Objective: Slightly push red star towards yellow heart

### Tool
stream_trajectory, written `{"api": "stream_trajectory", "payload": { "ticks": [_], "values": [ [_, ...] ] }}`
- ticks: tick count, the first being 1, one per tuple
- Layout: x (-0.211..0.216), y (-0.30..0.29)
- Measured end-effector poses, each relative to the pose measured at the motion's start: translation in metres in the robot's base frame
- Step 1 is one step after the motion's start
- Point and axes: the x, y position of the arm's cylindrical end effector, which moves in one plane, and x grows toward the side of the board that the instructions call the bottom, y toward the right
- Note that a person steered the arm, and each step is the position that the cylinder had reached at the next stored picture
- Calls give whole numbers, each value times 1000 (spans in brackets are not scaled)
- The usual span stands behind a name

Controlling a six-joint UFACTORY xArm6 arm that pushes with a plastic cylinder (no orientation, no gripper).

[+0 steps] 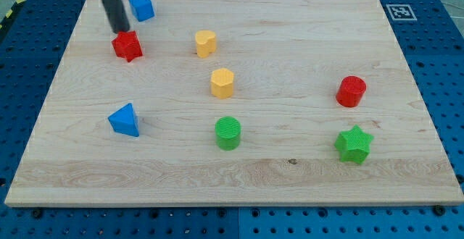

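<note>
The red star [127, 46] lies near the board's top left. The yellow heart [206, 43] lies to its right, about a hundred pixels away. My tip [119, 31] is at the end of the dark rod, which comes down from the view's top. The tip stands at the star's upper left edge, touching it or very nearly so.
A blue cube [142, 7] sits just right of the rod. A yellow hexagon [222, 83] lies below the heart. A blue triangle [125, 120], green cylinder [228, 133], green star [354, 144] and red cylinder [351, 91] lie lower. The wooden board [304, 36] rests on a blue table.
</note>
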Motion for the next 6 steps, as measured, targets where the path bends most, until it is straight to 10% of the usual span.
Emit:
{"api": "stream_trajectory", "payload": {
  "ticks": [6],
  "values": [
    [22, 36]
  ]
}}
